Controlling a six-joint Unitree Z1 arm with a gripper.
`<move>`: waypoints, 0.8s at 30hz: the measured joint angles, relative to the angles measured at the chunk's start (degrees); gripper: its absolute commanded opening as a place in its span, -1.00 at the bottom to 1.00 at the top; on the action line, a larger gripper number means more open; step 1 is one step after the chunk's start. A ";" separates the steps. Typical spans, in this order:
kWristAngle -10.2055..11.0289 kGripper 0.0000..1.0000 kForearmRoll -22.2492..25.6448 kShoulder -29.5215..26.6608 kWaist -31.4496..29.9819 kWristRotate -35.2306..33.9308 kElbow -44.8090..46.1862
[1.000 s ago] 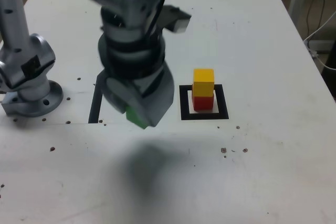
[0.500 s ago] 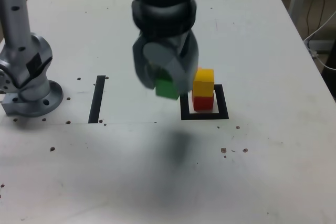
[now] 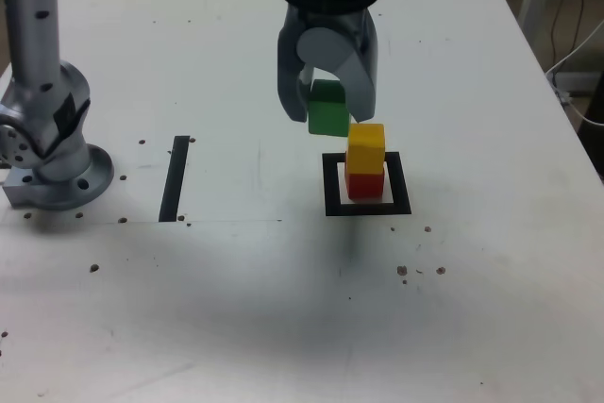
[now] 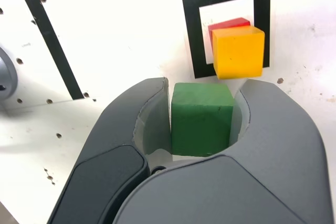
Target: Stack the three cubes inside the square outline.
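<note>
Since a second ago, the green cube [image 3: 328,109] has been carried by the gripper [image 3: 327,106] toward the exterior view's right and raised (jaws clamped tight on it). It is held just beside the yellow cube [image 3: 366,146], stacked on the red cube [image 3: 363,184] inside the square outline [image 3: 367,207].

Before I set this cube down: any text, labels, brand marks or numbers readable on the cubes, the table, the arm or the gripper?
None. No view shows readable text.
green cube: plain faces.
yellow cube, red cube: plain.
square outline, black strip: bare markings, no writing.
gripper, arm base: no legible label.
</note>
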 measured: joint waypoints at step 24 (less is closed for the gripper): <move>1.18 -0.94 -0.69 4.55 4.34 -1.02 -5.02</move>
